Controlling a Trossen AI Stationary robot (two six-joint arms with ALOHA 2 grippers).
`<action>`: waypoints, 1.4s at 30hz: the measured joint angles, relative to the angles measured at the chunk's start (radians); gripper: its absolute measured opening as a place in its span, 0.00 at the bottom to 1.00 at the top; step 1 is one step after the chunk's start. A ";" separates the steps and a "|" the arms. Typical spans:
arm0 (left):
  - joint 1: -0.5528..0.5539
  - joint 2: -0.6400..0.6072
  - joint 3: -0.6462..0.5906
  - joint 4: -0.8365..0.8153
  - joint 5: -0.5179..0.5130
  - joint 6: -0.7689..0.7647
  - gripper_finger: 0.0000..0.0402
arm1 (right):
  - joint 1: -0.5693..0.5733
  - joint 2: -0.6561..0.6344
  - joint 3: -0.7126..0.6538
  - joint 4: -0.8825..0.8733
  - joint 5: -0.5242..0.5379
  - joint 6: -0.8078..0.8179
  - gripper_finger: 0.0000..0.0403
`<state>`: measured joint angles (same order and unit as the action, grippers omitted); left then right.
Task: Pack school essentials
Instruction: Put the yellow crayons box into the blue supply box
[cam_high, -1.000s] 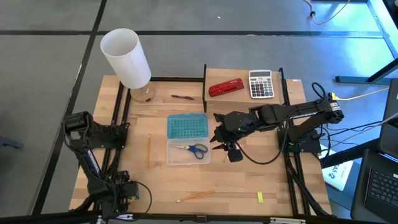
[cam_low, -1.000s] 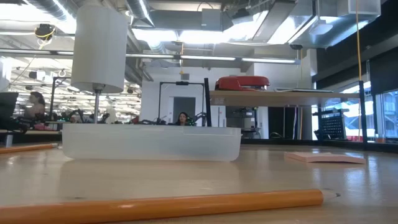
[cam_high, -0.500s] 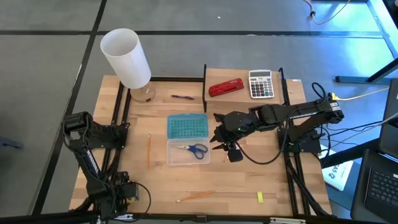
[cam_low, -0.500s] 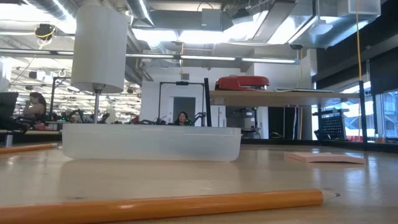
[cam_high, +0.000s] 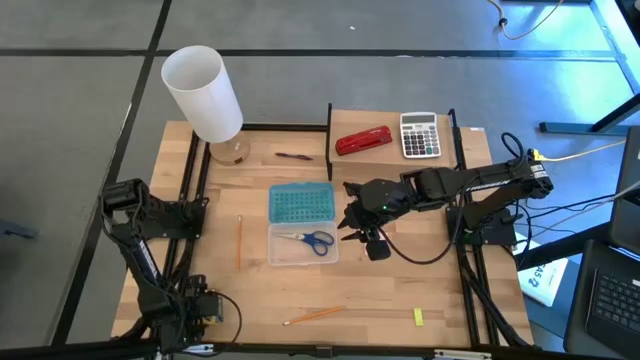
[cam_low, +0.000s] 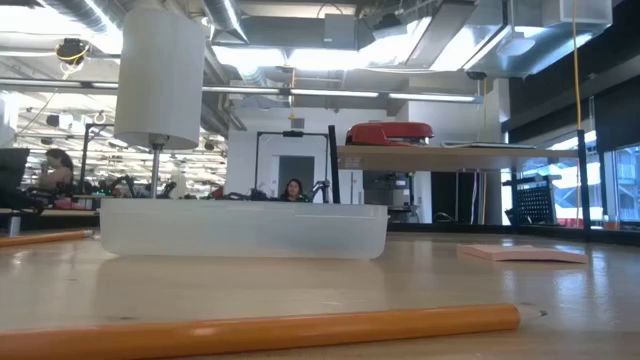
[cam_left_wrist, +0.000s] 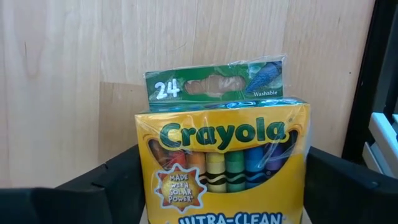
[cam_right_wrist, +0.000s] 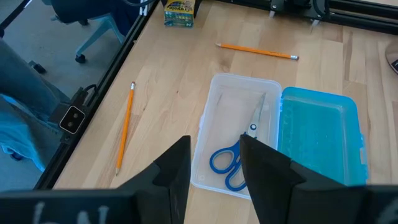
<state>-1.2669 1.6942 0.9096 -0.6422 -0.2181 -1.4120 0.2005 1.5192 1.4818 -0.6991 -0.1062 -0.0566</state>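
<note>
At the table's near-left corner, the left gripper (cam_left_wrist: 217, 205) straddles the Crayola crayon box (cam_left_wrist: 225, 158), fingers closed on either side and pinching; the grasp looks like the step in hand, needing a lift. Mid-table, the clear pencil case (cam_high: 302, 246) holds blue-handled scissors (cam_high: 312, 239). Rightward, the right gripper (cam_high: 349, 226) hovers half-parted, empty. From overhead, the left arm hides the crayon box.
</note>
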 joint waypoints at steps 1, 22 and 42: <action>0.000 0.000 -0.001 0.000 -0.003 0.000 0.82 | 0.000 0.000 0.000 0.000 0.000 0.000 0.34; 0.092 0.001 0.016 -0.001 0.079 -0.074 0.81 | 0.000 0.000 0.000 0.000 0.000 0.000 0.34; 0.211 -0.016 0.091 -0.062 0.078 0.014 0.81 | 0.005 -0.044 0.044 0.011 0.019 0.107 0.34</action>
<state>-1.0558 1.6779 1.0004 -0.7038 -0.1398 -1.3976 0.2054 1.4755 1.5259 -0.6881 -0.0873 0.0504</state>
